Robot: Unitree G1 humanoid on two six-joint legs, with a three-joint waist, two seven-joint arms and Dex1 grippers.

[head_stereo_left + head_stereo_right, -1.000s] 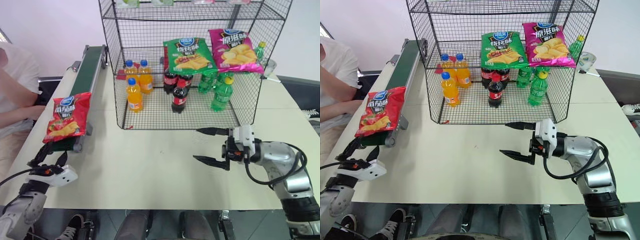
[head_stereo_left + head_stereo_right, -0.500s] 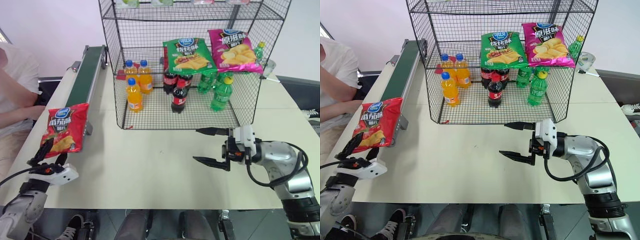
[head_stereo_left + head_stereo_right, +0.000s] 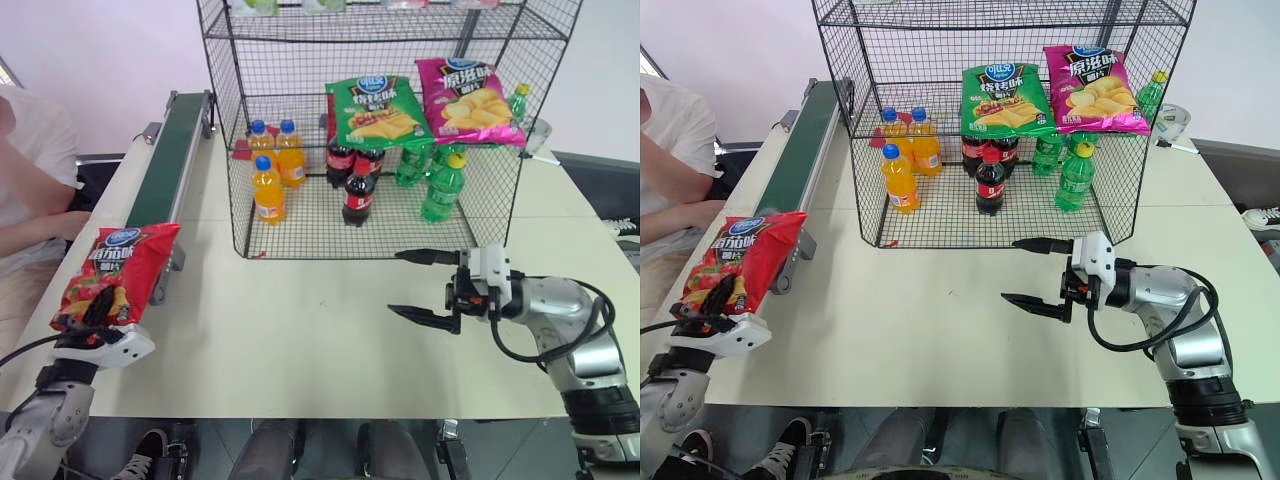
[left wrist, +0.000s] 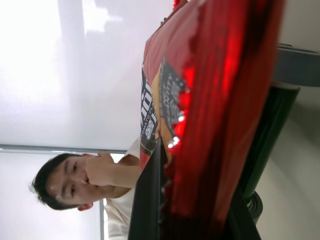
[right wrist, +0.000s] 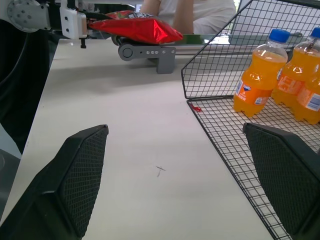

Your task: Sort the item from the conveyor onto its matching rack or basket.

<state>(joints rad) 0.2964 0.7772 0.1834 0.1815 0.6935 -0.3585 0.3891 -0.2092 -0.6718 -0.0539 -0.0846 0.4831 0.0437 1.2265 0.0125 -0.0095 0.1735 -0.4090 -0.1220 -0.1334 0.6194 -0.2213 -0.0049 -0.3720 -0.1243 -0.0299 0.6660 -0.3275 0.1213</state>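
Observation:
The red crisp bag [image 3: 118, 275] hangs off the near end of the dark green conveyor [image 3: 170, 160], tilted toward me. My left gripper [image 3: 95, 312] is shut on the bag's lower edge at the table's left front corner. In the left wrist view the bag [image 4: 215, 115] fills the space between both fingers [image 4: 148, 200]. My right gripper [image 3: 397, 283] stands open above the table, pointing left, just in front of the black wire rack [image 3: 222, 60], with nothing between its fingers [image 5: 75, 175]. The right wrist view shows the bag [image 5: 135, 30] far across the table.
Inside the rack, a green bag [image 3: 375, 110] and a magenta bag [image 3: 468, 100] lean above orange bottles [image 3: 268, 190], cola bottles [image 3: 358, 195] and green bottles [image 3: 443, 185]. A person [image 3: 30, 170] sits at the left beside the conveyor. Bare table [image 3: 300, 320] lies between my grippers.
The red bag slid down off the conveyor's end into my left gripper, which went from open to shut on it. The right arm stayed in place.

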